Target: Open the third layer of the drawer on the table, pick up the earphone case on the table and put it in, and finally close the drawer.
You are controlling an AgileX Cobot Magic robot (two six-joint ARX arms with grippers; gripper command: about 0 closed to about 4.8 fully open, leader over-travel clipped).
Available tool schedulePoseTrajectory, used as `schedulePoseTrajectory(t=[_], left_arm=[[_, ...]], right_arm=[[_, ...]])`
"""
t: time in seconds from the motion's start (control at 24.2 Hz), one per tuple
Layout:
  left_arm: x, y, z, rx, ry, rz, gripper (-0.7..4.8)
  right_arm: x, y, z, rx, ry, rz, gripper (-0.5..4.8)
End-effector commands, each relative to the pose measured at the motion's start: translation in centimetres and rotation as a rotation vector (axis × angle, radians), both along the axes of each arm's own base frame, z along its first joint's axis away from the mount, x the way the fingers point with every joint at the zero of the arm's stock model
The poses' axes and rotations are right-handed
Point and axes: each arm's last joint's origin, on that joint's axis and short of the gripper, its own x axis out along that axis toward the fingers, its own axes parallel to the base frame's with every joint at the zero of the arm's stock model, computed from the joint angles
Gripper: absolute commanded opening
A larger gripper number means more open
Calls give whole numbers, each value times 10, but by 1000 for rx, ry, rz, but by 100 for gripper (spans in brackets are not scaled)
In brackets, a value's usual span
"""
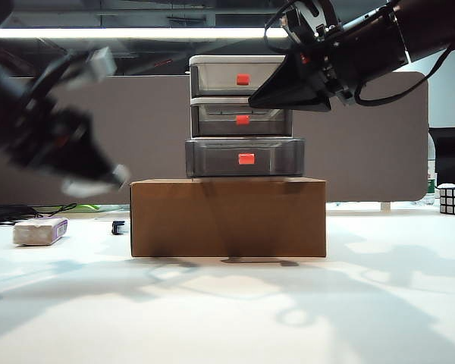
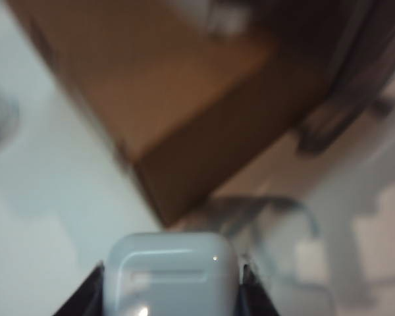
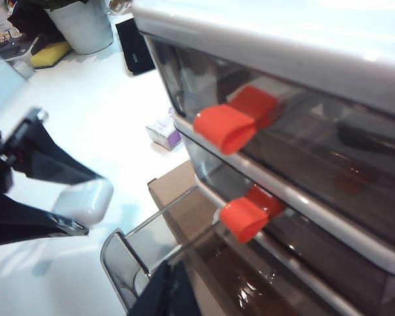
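White tabletop [image 1: 227,311], third layer [image 3: 128,263] pulled open. Left hand [image 2: 172,289] grasping earphone case [image 2: 171,276], mid-carry; right hand [image 1: 269,97] beside drawer [image 1: 239,114], shut and empty. Next, probably: lower case into that tray.

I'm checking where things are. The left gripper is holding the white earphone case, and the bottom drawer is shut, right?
Not quite. The left gripper does hold the earphone case, but the bottom drawer is pulled open, as the right wrist view shows.

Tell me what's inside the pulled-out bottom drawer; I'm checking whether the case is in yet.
The third layer stands open and what shows of it looks empty; its rear is hidden. The earphone case sits in the left claw, between its fingers. The right claw hangs by the drawer.
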Motion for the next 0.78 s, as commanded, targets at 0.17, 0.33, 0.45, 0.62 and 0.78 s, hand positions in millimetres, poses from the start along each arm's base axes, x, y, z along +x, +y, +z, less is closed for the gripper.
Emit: schedulePoseTrajectory(t=[0.17,0.33,0.45,0.62,0.78], left_arm=[[4,-44,63,-67,-173,-110,111],[5,-67,86,-98,-229,-172,111],[12,-82,85,-95,-214,-202,111],[23,-113,71,-81,-180,-258,111],[32,-121,51,-30,-153,-211,111]], right_arm=[[-7,-4,19,26,-68,-1,-6],[-11,-9,28,34,-92,-12,-6],[-13,-10,32,39,-102,-14,-6],[-15,-12,35,42,-110,-18,-6],[-16,-13,36,43,-112,-17,-6]])
